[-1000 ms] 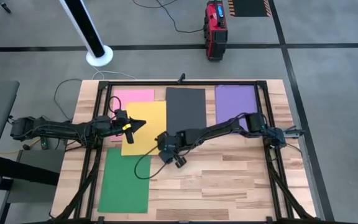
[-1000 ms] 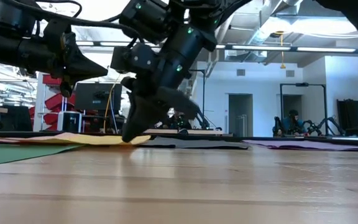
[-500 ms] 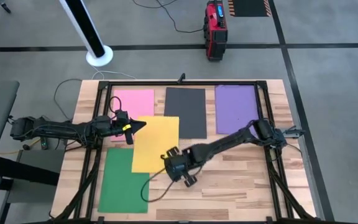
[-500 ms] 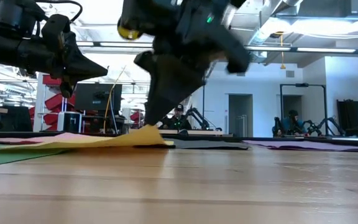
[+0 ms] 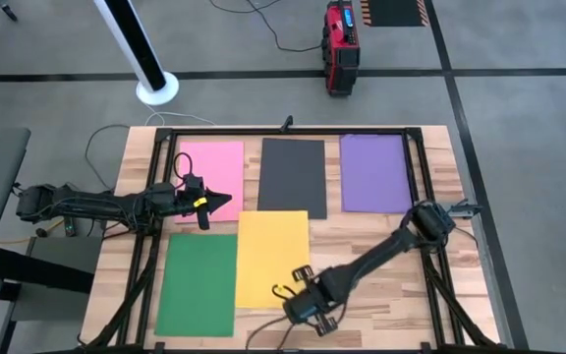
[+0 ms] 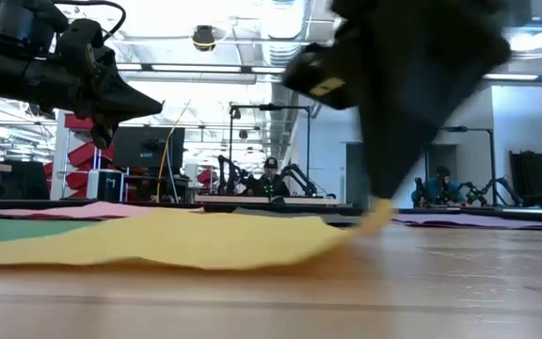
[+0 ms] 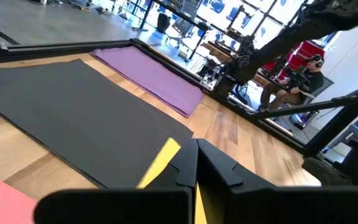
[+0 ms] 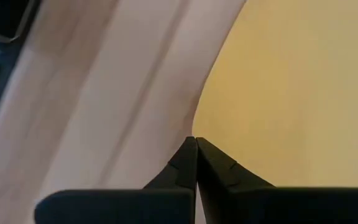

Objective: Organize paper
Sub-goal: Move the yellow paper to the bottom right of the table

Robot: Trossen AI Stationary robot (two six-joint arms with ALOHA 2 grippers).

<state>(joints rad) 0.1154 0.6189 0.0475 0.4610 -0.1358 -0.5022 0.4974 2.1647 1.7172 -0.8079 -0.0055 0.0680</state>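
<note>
The right gripper [image 5: 299,298] is pinching the near right corner of the yellow sheet [image 5: 272,258] with closed jaws, probably to align it beside the green sheet [image 5: 197,283] in the near row. The left gripper [image 5: 222,200] is hovering, jaws closed and empty, over the pink sheet [image 5: 210,167].

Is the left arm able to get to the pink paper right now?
Probably yes. The left gripper hangs shut just over the pink paper's near edge, with nothing lying on that sheet.

Red case [image 5: 341,47] on floor beyond table [image 5: 381,256]; white pole base [image 5: 156,88] nearby
</note>
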